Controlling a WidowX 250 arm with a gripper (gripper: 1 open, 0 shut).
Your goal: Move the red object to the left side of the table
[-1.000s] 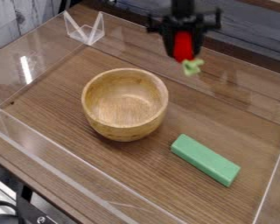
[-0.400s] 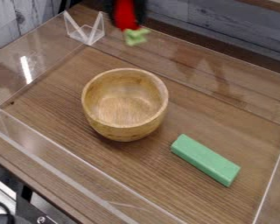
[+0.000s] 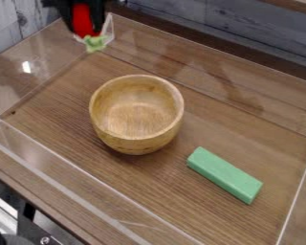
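The red object (image 3: 81, 21), a small glossy red toy fruit with a pale green leafy stub at its lower end, hangs above the far left part of the table (image 3: 232, 105). My gripper (image 3: 84, 17) points down at the top left of the camera view and is shut on it, its dark fingers on either side of the red body. The gripper's upper part is cut off by the frame's top edge. The fruit is clear of the tabletop.
A wooden bowl (image 3: 137, 113) stands mid-table, well to the right and nearer than the gripper. A flat green block (image 3: 224, 174) lies near the front right. Clear acrylic walls (image 3: 28, 57) border the table; a clear bracket sits beside the gripper at the far left.
The gripper has carried the red fruit leftward along the far side of the table, from right of the bowl to the far left corner. Bowl and green block have not moved.
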